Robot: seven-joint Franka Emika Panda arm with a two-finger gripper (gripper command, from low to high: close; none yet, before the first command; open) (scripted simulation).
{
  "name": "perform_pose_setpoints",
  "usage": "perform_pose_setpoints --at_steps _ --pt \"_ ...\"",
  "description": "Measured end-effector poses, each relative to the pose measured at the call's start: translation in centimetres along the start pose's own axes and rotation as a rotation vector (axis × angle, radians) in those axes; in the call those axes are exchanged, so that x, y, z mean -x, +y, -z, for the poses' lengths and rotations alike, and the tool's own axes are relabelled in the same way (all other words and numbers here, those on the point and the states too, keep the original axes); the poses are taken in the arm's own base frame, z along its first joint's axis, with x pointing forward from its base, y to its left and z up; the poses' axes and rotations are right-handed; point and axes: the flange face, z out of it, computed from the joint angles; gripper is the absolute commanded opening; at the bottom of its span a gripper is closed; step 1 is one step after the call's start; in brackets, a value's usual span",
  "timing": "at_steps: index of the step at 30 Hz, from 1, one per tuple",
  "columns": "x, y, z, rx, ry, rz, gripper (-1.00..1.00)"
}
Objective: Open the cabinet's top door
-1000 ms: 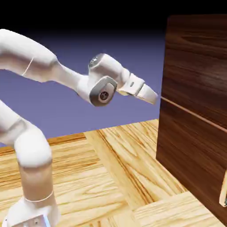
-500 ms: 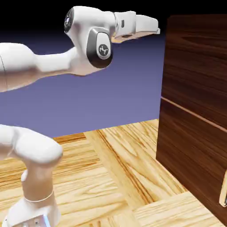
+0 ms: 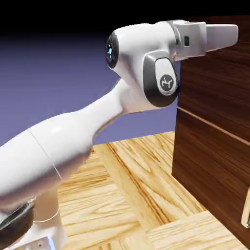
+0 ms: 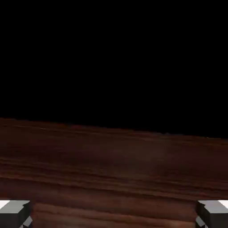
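Arm swung closer vs 0.5 s ago, gripper (image 4: 114, 213) spread wide, facing cabinet (image 3: 215, 122) top edge, wood-grain table (image 3: 132, 195).

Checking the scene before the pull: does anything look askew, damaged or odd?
Nothing looks damaged. The dark walnut cabinet stands square, its top door shut. The white gripper, fingers wide apart, faces wood near its top edge.

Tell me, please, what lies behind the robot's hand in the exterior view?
Behind the hand is the dark walnut top door of the cabinet, near its upper edge. The hand covers part of that panel; no silvery handle shows in the hand view.
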Motion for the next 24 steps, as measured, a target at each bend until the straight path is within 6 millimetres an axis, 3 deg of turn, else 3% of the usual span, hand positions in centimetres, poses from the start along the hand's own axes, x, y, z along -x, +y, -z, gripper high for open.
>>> perform_pose_setpoints --at_steps 3,6,7,11,12,15,24 --pt "2.0 5.2 -3.4 0.036 -0.008 -0.032 0.00" --pt "5.4 10.1 -7.2 0.079 -0.032 -0.057 0.00" --pt "5.4 10.1 -7.2 0.079 -0.032 -0.057 0.00" --pt "5.6 10.5 -12.2 0.079 -0.032 -0.057 0.00" --pt "5.6 10.5 -12.2 0.079 -0.032 -0.057 -1.00" --pt "5.7 10.3 -11.5 0.090 -0.022 -0.057 -1.00" --pt "7.7 7.1 -3.5 0.217 0.099 -0.050 -1.00"
